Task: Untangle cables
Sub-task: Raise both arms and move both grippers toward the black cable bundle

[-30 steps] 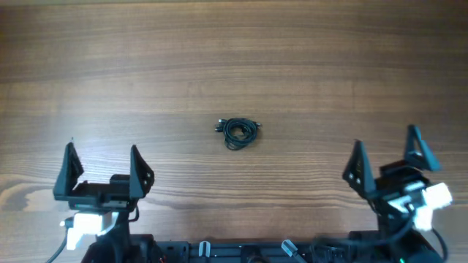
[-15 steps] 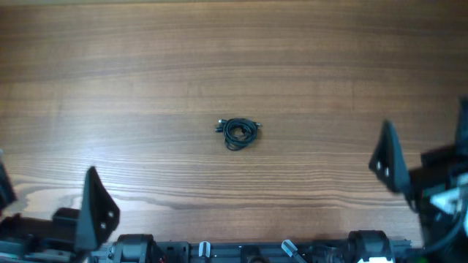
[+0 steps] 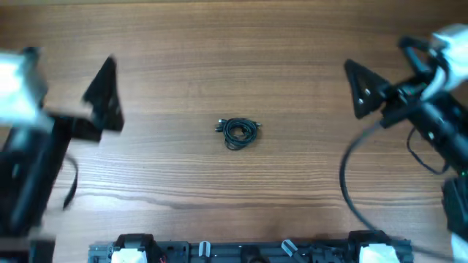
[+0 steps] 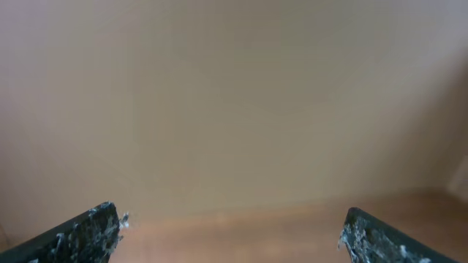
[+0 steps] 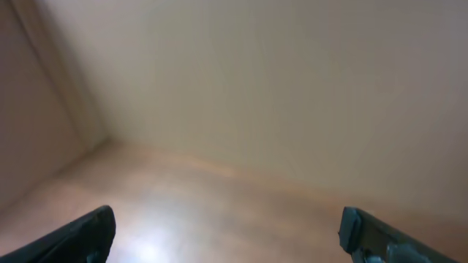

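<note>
cables (image 3: 238, 133) lie as one small, tight black bundle at mid worktop (image 3: 234, 44), seen only from overhead. loops are coiled on each other, with small plug ends poking out at the bundle's left. wrist views give just fingertips, a plain pale wall and a strip of wood. left gripper (image 4: 228, 219) is spread wide, nothing between its fingers. right gripper (image 5: 227, 219) is likewise wide, holding nothing. overhead, both arms sit out at the sides, well apart from the bundle, the left one blurred. thick black wire (image 3: 345, 183) hangs from the right arm. arm bases (image 3: 248, 252) line the near edge.
</note>
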`<state>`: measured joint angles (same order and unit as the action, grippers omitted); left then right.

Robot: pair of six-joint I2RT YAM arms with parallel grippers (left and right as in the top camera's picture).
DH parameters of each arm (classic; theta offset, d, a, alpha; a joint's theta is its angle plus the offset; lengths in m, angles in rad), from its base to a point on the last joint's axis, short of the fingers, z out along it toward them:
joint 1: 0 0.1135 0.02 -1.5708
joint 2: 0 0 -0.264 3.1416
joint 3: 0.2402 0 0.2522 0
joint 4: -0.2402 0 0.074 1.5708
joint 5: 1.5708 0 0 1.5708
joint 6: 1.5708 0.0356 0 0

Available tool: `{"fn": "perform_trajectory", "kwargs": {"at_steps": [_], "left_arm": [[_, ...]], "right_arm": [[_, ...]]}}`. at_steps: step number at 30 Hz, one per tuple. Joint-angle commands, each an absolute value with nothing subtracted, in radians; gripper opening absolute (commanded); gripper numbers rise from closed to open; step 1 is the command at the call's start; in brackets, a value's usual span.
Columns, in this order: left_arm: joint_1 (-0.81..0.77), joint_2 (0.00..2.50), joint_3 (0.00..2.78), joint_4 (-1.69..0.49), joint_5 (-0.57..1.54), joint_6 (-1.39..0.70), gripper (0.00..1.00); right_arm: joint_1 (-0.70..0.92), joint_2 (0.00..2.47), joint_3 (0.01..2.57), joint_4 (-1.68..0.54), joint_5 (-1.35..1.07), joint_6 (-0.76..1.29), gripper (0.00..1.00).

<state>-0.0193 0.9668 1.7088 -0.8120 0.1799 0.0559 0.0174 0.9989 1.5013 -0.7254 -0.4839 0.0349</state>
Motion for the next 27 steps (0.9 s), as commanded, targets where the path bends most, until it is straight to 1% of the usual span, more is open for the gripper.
{"fn": "perform_trajectory", "kwargs": {"at_steps": [1,4,13,16,20,21,23,25,27], "left_arm": [[-0.015,1.105,1.725,-0.86,0.297,0.067,1.0],[-0.015,1.201,1.725,-0.918,0.385,0.067,1.0],[-0.016,1.42,1.725,-1.158,0.537,0.067,1.0],[-0.023,1.475,1.723,-1.28,0.568,0.041,1.0],[-0.068,1.517,1.695,-1.38,0.575,0.034,1.0],[-0.083,1.521,1.682,-1.393,0.575,0.034,1.0],[-0.122,1.522,1.627,-1.385,0.575,0.034,1.0],[-0.155,1.522,1.573,-1.362,0.575,0.034,1.0],[-0.183,1.522,1.512,-1.311,0.575,0.033,1.0]], "right_arm": [[0.02,1.092,1.531,-0.797,-0.614,0.031,1.0],[0.02,1.15,1.531,-0.87,-0.638,0.073,1.0],[0.02,1.279,1.531,-1.002,-0.638,0.427,1.0],[0.02,1.316,1.53,-1.042,-0.638,0.445,1.0],[0.021,1.353,1.53,-1.088,-0.637,0.445,0.99],[0.022,1.359,1.53,-1.097,-0.636,0.444,0.95],[0.028,1.369,1.53,-1.116,-0.623,0.444,0.74],[0.043,1.375,1.523,-1.124,-0.604,0.445,0.61],[0.067,1.375,1.502,-1.124,-0.6,0.445,0.52]]}}
